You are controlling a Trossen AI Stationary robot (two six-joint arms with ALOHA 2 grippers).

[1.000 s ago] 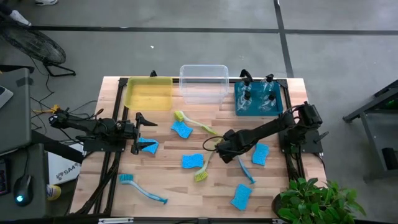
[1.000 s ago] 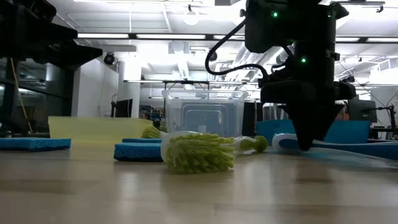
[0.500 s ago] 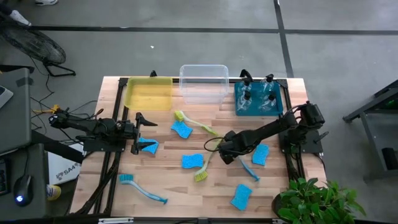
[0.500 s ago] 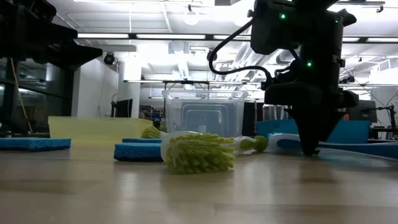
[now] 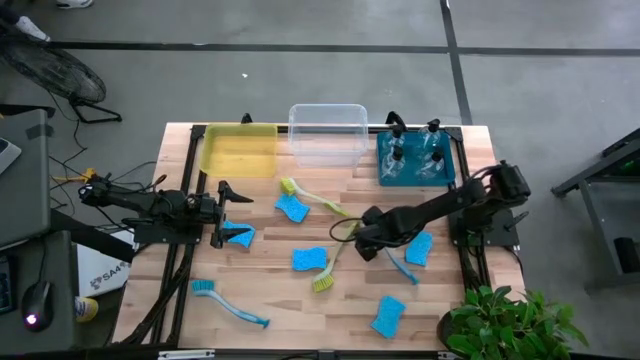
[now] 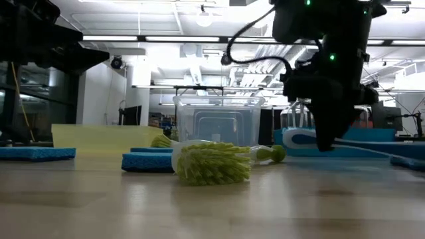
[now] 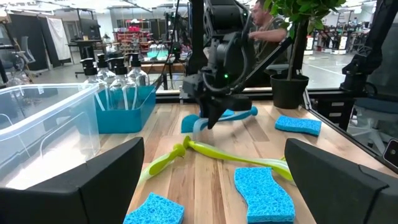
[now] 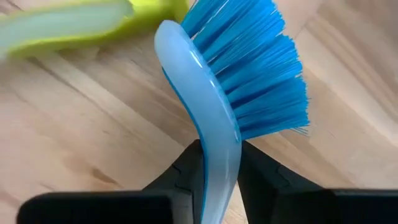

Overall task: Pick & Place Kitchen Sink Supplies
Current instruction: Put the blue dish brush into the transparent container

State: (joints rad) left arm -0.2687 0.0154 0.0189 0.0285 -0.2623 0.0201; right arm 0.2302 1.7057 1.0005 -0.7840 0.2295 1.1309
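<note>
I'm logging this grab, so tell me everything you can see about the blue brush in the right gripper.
The blue brush has a pale, glossy plastic neck and bright blue bristles. The right gripper is shut on the neck just behind the head. In the low view it hangs clear of the table, roughly level. Its handle runs toward a sponge.

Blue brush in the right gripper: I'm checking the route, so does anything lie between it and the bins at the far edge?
Yes. The right gripper holds the blue brush; green brush handles lie on the way to the clear and yellow bins.

right tool clamped, left tool spread
</note>
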